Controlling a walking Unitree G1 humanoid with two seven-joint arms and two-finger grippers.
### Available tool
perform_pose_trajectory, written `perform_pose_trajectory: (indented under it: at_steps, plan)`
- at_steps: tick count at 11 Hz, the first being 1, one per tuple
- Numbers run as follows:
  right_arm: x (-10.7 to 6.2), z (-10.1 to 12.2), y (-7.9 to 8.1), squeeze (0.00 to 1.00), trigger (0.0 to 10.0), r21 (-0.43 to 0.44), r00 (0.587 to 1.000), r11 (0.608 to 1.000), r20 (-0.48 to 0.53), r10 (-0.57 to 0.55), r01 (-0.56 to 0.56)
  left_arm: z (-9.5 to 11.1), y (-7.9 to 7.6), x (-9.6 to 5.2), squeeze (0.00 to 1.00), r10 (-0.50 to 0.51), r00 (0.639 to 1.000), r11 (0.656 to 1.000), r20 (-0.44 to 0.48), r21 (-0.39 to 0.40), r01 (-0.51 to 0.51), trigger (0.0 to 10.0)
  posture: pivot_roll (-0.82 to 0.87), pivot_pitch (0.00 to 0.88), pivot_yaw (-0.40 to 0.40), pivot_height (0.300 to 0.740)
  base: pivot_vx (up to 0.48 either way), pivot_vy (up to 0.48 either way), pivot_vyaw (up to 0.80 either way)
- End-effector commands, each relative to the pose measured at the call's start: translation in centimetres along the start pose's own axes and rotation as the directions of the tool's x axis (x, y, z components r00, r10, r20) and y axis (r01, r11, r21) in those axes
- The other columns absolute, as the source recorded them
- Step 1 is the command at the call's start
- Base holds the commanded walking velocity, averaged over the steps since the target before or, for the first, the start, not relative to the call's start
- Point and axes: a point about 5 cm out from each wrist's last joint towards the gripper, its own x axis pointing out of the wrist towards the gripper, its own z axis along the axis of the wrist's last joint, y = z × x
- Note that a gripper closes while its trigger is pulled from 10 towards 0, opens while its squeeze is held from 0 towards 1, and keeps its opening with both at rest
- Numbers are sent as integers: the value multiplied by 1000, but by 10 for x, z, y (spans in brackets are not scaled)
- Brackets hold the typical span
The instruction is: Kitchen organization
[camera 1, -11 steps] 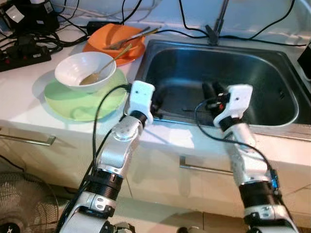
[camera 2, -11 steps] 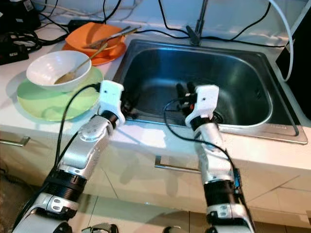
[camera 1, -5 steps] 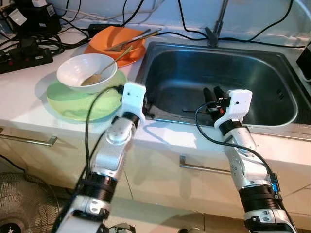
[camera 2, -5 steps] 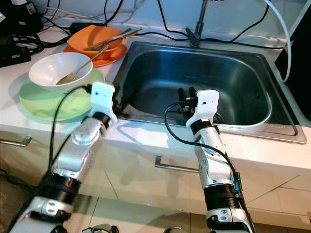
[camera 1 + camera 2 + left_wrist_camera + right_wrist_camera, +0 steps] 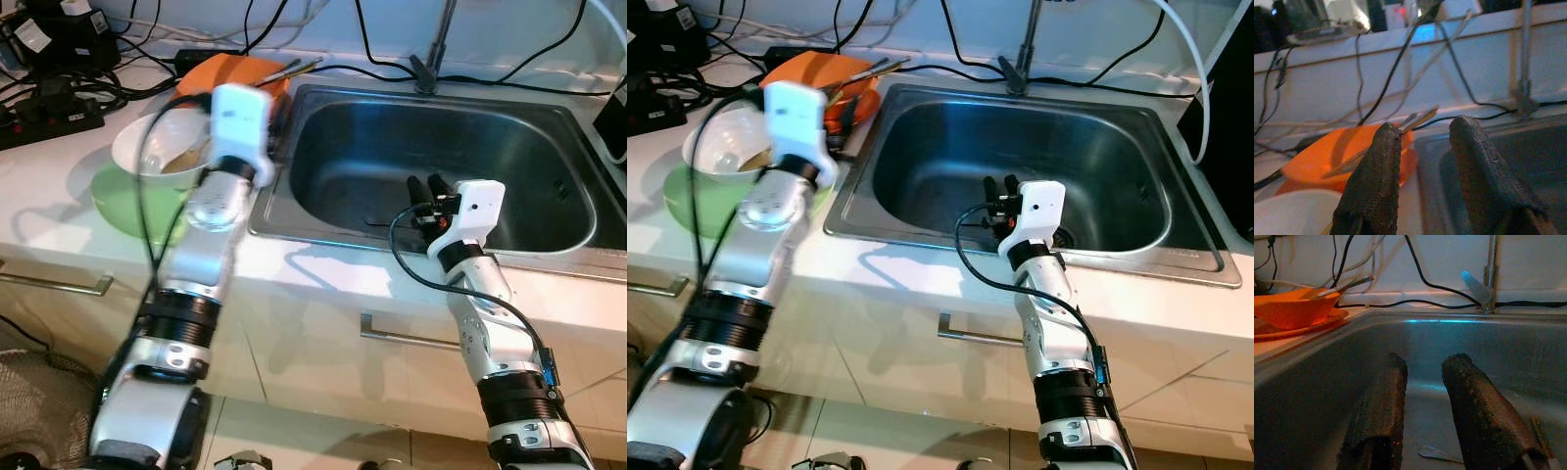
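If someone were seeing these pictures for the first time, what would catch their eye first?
Probably the big steel sink, with the right gripper held open inside its basin. Next, the colourful dishes on the counter to its left: a white bowl on a green plate, and an orange bowl holding utensils, where the left gripper hovers open.

1. One steel sink (image 5: 549, 127) was set into the counter.
2. One faucet (image 5: 438, 44) stood at the sink's back edge.
3. Two bowls: one white bowl (image 5: 713, 147) and one orange bowl (image 5: 1327, 159) near the sink's back left corner.
4. Two plates: one green plate (image 5: 127, 201) and one orange plate (image 5: 1298, 325).
5. Two grippers: the left gripper (image 5: 1422, 161) and the right gripper (image 5: 1422, 396).
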Motion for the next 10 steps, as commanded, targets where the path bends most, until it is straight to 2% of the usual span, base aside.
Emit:
perform_pose_trajectory:
  at_steps: [1, 3, 10]
  plan:
    - [-1, -7, 2, 0, 10000, 3, 999, 1000, -32, 1, -1, -9, 11, -2, 0, 71, 996, 997, -53, 12, -70, 10000, 23, 49, 17, 740, 0, 0, 0]
    - [1, -7, 0, 0, 10000, 2, 999, 1000, -41, -2, 2, -22, 17, -11, 0, 112, 989, 993, -101, -16, -114, 10000, 30, 60, 8, 740, 0, 0, 0]
    - [3, -7, 0, 0, 10000, -2, 999, 1000, -45, 3, -3, -35, 35, -31, 0, 193, 965, 981, -176, 1, -196, 10000, 42, 71, 0, 740, 0, 0, 0]
